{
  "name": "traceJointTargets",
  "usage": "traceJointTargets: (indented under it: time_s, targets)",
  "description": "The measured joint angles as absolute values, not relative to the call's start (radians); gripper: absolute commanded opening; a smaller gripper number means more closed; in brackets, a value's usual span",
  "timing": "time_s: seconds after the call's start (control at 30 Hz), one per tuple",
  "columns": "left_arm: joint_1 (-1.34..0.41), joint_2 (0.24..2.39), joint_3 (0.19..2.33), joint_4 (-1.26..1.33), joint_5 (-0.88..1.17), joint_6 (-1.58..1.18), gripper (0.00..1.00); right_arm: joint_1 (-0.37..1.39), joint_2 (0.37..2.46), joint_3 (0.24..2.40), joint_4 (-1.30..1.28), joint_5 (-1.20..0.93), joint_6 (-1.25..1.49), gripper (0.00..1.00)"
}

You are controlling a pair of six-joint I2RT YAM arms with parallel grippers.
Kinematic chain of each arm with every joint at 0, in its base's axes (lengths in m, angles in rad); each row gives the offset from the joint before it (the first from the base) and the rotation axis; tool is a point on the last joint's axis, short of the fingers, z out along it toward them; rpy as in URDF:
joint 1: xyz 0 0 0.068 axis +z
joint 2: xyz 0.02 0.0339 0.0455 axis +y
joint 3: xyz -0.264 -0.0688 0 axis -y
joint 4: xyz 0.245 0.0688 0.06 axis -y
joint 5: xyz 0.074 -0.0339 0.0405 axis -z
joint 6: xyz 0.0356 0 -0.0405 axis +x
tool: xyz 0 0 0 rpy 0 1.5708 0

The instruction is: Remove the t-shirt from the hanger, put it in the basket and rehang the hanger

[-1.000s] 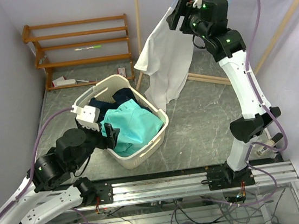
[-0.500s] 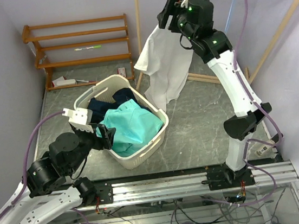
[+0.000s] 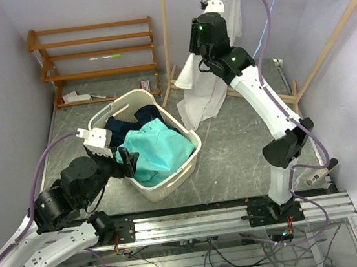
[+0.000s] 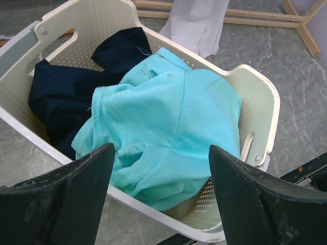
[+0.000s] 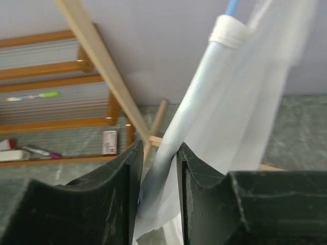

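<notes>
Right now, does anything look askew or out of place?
The white t-shirt hangs lopsided, bunched and stretched where the right gripper pinches it. In the basket, clothes sit heaped but contained. Nothing looks spilled or damaged.

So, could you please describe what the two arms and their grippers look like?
Both arms have white link shells with black joint housings. The right arm shows green lights near its wrist. Lilac cables loop along each. The left gripper and right gripper have black, scuffed fingers.
</notes>
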State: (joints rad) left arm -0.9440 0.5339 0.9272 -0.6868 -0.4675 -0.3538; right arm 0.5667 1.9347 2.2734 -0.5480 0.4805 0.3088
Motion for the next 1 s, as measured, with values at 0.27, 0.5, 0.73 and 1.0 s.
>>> traceJointTargets:
  time_s: [0.27,0.5,0.73,1.0]
  targets:
    - [-0.944,0.53,0.926,-0.687,-0.468,-0.356,0.86,0.534,1.716,2.016,-0.498,0.585,0.236,0.33]
    - [-0.944,0.532,0.926,-0.688,-0.469,-0.357,0.86,0.386,1.616,1.915,-0.425,0.482,0.237,0.36]
    - [-0.944,0.544,0.926,-0.692,-0.471,-0.358,0.85,0.31,1.625,1.888,-0.389,0.339,0.252,0.17]
    - [-0.944,0.553,0.926,-0.693,-0.471,-0.359,0.83,0.31,1.633,1.888,-0.35,0.234,0.25,0.0]
